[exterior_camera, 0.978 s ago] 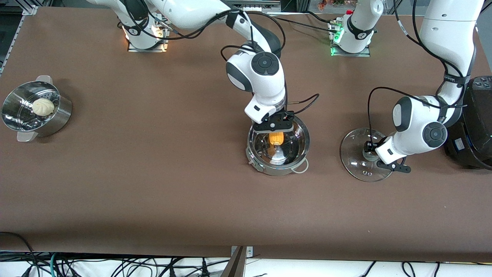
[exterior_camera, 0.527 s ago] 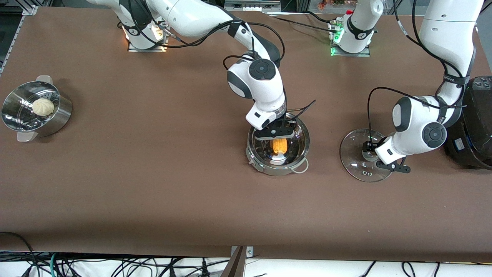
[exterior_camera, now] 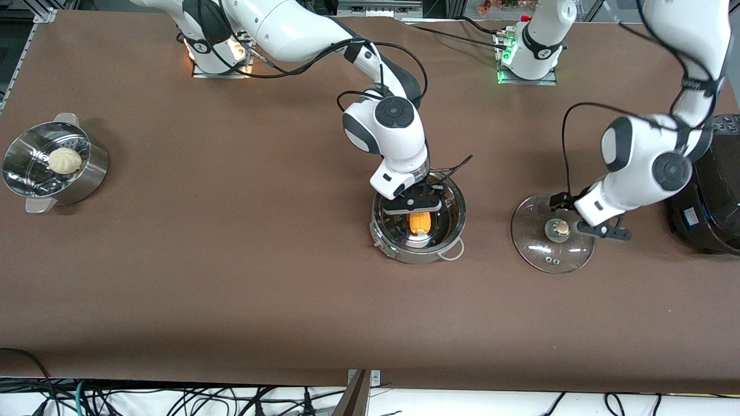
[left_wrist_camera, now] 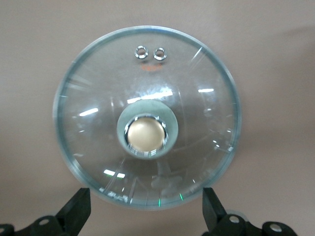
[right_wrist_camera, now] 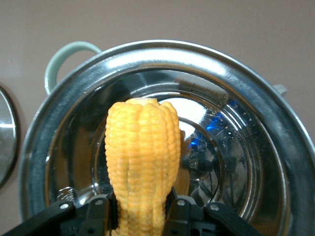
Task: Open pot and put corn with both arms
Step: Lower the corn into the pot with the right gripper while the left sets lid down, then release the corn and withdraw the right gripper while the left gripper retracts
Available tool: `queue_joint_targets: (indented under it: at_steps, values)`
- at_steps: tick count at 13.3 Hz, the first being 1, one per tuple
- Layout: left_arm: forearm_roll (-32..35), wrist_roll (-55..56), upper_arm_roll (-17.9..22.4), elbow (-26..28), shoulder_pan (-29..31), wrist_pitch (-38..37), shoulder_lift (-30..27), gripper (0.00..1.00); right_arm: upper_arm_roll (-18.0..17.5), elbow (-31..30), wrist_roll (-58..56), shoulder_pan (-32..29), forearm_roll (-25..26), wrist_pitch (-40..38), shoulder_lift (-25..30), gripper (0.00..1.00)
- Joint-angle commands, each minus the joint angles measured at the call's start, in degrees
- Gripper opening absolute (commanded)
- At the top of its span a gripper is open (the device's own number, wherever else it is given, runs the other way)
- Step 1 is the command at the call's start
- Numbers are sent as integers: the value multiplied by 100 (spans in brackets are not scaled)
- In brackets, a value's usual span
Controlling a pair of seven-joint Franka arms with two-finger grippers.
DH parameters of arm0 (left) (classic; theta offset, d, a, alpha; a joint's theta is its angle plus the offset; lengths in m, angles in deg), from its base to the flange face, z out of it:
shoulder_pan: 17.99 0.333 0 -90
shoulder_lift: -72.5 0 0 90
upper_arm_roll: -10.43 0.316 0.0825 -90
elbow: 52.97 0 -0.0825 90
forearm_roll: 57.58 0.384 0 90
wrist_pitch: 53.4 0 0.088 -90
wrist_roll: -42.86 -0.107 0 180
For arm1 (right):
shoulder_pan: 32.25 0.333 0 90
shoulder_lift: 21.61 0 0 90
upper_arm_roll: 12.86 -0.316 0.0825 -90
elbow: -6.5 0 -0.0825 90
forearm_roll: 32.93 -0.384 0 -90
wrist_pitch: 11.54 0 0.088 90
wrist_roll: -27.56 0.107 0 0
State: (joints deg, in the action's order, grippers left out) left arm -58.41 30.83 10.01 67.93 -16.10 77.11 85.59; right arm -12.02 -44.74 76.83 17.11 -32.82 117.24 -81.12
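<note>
Corn [exterior_camera: 420, 222] was held, clamped in the right gripper [exterior_camera: 414, 206], inside the open pot [exterior_camera: 445, 245].
It should be lowered before release; the left gripper [exterior_camera: 601, 230] was spread empty above the lid [exterior_camera: 540, 254].

A perforated steamer bowl [exterior_camera: 55, 170] holding a pale bun [exterior_camera: 64, 160] sat at the right arm's end; a black cooker [exterior_camera: 717, 190] stood at the left arm's.

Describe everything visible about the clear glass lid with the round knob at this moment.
The clear round glass lid lies flat on the brown table, knob up, apart from the open shiny steel pot, toward the left arm's end. It has a pale rim, a cream knob in a shiny metal ring on a grey-green collar, and two small metal-ringed vent holes near the edge. Nothing grips it: the left gripper hangs open above it.
</note>
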Motion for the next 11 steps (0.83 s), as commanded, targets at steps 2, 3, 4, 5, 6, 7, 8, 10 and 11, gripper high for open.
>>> queue_joint_targets:
  at_steps: [2,3,4,5,6,7,8,10,11]
  values:
    - [83,-63,16,514,13,-61,-1359,100,22,246,83,74,156,78,-255,0]
    - [83,-45,16,470,4,-235,-1588,100,22,246,92,74,156,78,-255,0]
    - [83,-28,16,391,13,-550,-1807,100,22,246,92,74,156,69,-255,22]
    - [92,-19,16,234,13,-840,-1992,100,22,246,92,74,165,60,-255,62]
    - [92,-19,25,-37,13,-1234,-2090,100,22,246,83,83,217,60,-255,100]
    - [92,-19,51,-432,13,-1682,-2108,100,13,203,92,74,314,60,-246,100]
    - [92,-19,60,-879,13,-2235,-2108,100,13,202,92,83,323,43,-246,100]
    - [101,-19,60,-1636,31,-3238,-2100,100,22,202,83,83,323,16,-220,100]
    - [101,-19,69,-1892,57,-3616,-2091,100,30,202,75,83,332,-79,-193,100]
